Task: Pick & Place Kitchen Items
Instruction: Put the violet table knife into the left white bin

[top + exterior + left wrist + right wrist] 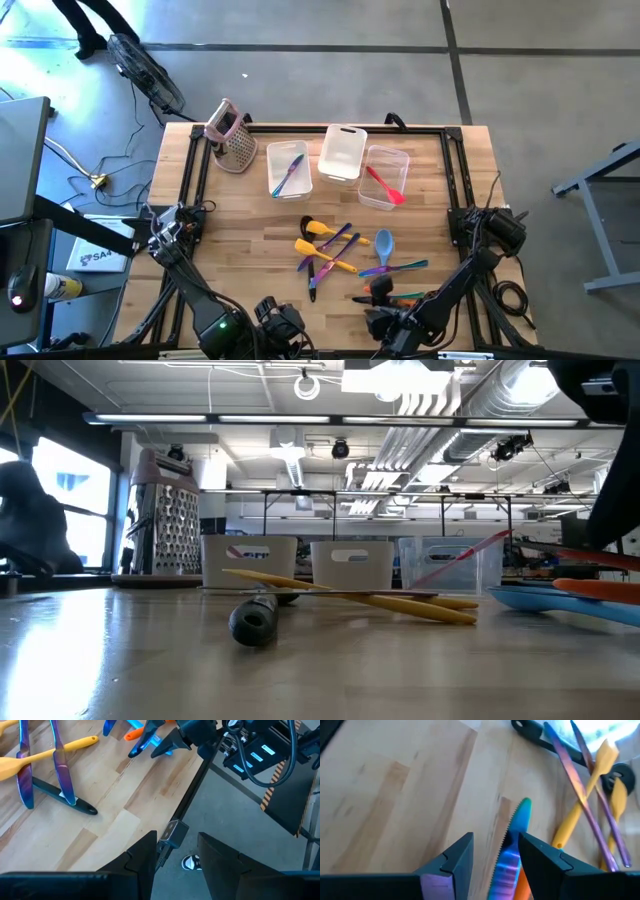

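The utensils lie in a loose pile mid-table: yellow, purple, black, a blue spoon, an orange one. My right gripper is open, low over the near right of the pile. Its fingers stand on either side of a blue-green serrated knife that lies flat on the wood, partly over an orange utensil. My left gripper is open and holds nothing, above the table's near edge. One tub holds a blue-purple utensil, another a red spatula. My right gripper comes at the knife slanting down from the near side, fingers along its length. One finger stands right beside the blade's smooth edge; I cannot tell whether it touches. The knife lies flat on the table.
Two white tubs and a clear one stand in a row along the far side, the pink-topped grater to their left. A black frame rail borders the table. Yellow and purple utensils cross just beyond the knife. Bare wood lies left of the pile.
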Robot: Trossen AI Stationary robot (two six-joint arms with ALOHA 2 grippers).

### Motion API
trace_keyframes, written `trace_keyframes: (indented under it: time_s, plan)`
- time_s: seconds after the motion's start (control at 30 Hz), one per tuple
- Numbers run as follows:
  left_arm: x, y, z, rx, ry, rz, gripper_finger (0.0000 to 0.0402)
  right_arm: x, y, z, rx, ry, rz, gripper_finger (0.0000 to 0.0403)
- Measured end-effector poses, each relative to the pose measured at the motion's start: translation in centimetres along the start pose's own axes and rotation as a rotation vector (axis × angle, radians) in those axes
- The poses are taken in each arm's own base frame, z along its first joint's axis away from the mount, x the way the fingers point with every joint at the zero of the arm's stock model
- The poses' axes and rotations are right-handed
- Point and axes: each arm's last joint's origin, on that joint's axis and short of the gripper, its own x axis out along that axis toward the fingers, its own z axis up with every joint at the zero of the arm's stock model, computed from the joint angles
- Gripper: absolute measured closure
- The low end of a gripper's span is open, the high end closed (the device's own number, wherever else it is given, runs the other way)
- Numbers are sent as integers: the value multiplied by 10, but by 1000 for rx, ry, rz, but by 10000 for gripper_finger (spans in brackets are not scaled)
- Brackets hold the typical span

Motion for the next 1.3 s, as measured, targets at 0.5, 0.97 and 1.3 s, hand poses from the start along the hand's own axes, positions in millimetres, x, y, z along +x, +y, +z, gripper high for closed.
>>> trace_keyframes:
  time_s: [0.5, 0.97, 1.3]
  plan:
    - [0, 0, 0, 1, -5, 2, 263, 1, -3, -1, 21, 18, -20, 254]
    - [0, 0, 0, 0, -10, 2, 263, 8, -12, 1, 44, 35, -32, 254]
    - [0, 0, 0, -4, -11, 2, 263, 12, -15, 1, 107, 68, 4, 261]
